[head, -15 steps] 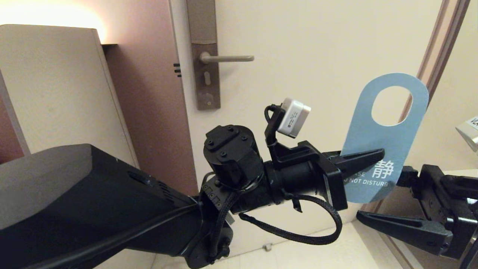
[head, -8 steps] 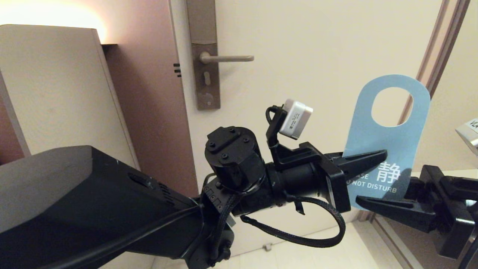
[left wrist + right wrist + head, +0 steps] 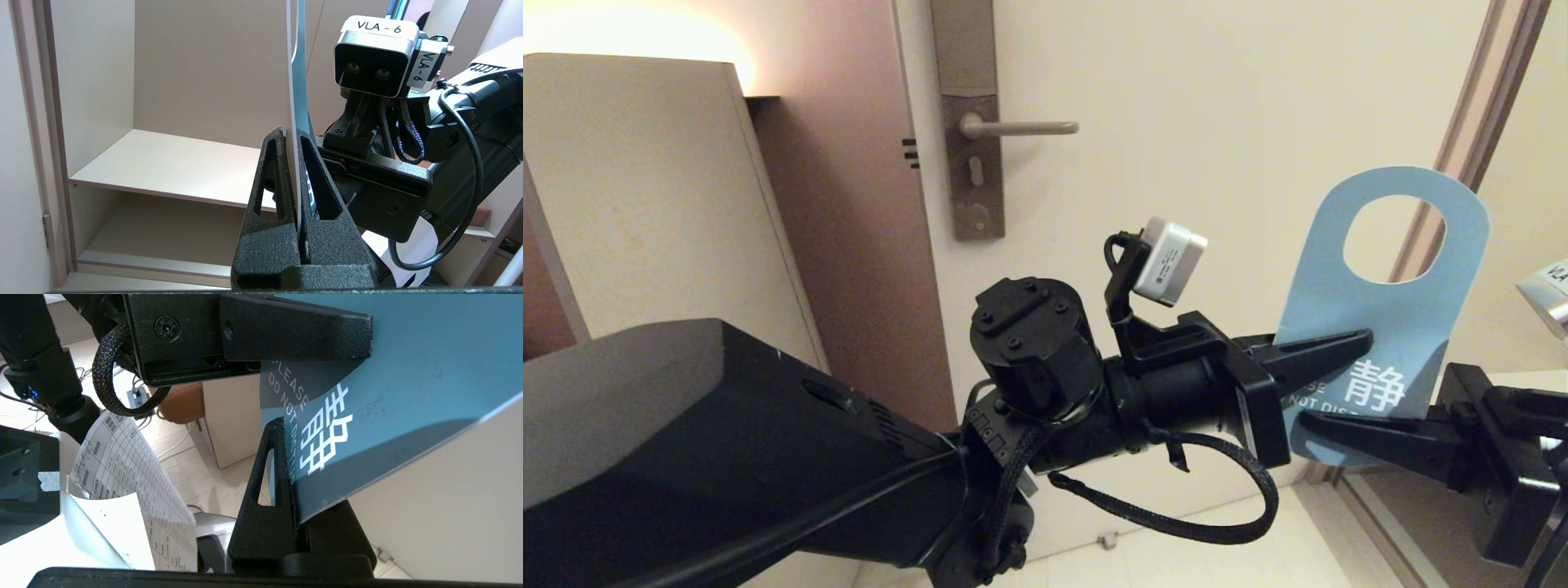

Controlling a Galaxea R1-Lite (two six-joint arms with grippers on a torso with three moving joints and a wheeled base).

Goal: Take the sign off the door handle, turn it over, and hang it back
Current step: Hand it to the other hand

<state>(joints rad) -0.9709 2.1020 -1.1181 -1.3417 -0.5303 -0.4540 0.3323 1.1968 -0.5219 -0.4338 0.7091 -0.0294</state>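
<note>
The blue "do not disturb" sign (image 3: 1388, 310) is off the metal door handle (image 3: 1021, 127) and held upright in the air, right of the handle and lower. Its hole is at the top. My left gripper (image 3: 1364, 336) is shut on the sign's left edge beside the text. My right gripper (image 3: 1305, 420) reaches in from the right and is shut on the sign's lower edge. In the left wrist view the sign (image 3: 295, 81) stands edge-on between the left gripper (image 3: 291, 132) fingers. In the right wrist view the sign's printed face (image 3: 408, 375) sits in the right gripper (image 3: 286, 424).
The cream door (image 3: 1217, 98) is behind the sign, with its frame (image 3: 1462, 139) at the right. A beige cabinet (image 3: 645, 204) stands at the left. An open shelf (image 3: 171, 167) lies beyond the left gripper. Printed papers (image 3: 122, 465) hang low near the right arm.
My right gripper has shut on the sign's lower edge; a second ago its jaws were wide open around it. The sign has shifted slightly right and tilted.
</note>
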